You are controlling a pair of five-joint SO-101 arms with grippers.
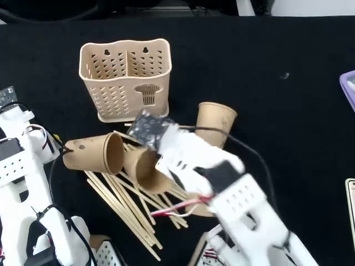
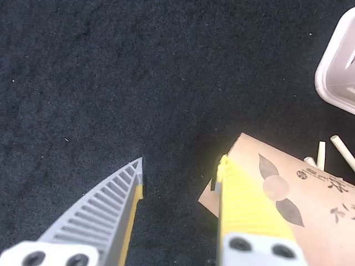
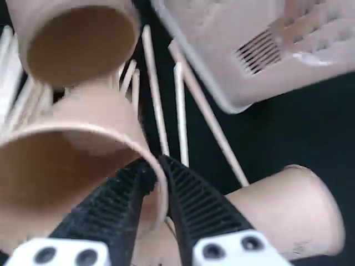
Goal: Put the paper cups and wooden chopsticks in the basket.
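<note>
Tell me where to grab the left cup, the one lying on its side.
Take the cup by its rim. It lies on its side with the mouth open toward the chopsticks, so I'd come in from that side and pinch the wall from inside and out. Its round body looks too wide to pinch securely.

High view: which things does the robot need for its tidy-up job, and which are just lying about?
Needed: basket; left cup on its side; middle cup; right cup; chopsticks.
Just lying about: purple thing at the table's right edge; black tablecloth.
</note>
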